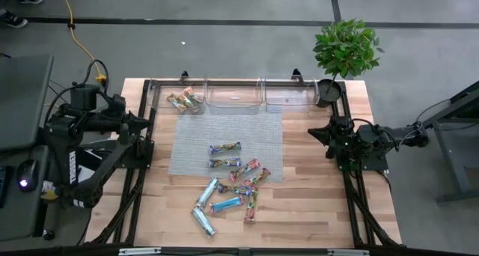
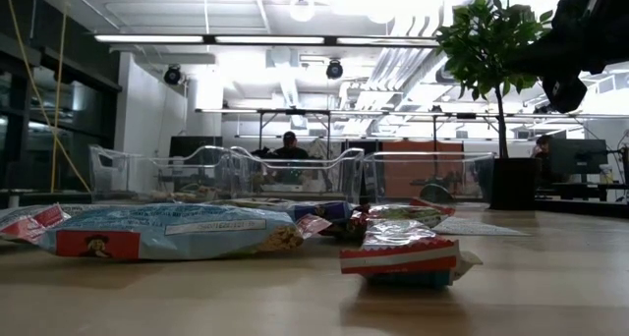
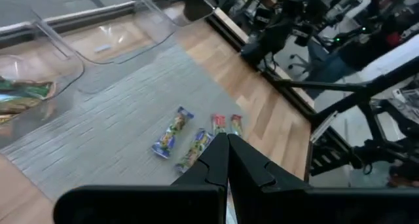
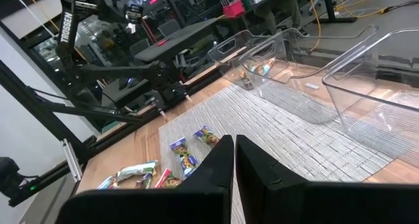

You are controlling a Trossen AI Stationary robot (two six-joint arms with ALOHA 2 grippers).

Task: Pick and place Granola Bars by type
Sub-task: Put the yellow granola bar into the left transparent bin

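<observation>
Both my grippers are pinched fully shut on nothing right now: the left gripper (image 3: 227,160) is parked up at the left edge of the table, the right gripper (image 4: 234,160) over at the right edge, neither near anything. Most of the Granola Bars (image 1: 230,186) sit loose in the middle, a couple lined up on the grey mat (image 1: 227,141) and the rest scattered over the mat's front part and the bare wood nearer the front edge of the table (image 1: 314,211). A few more are already in the leftmost clear bin (image 1: 177,96) along the far side; the other two bins look bare. Potted plant (image 1: 344,49) in the far right corner. Wrapper print is too small for me to read, honestly.
</observation>
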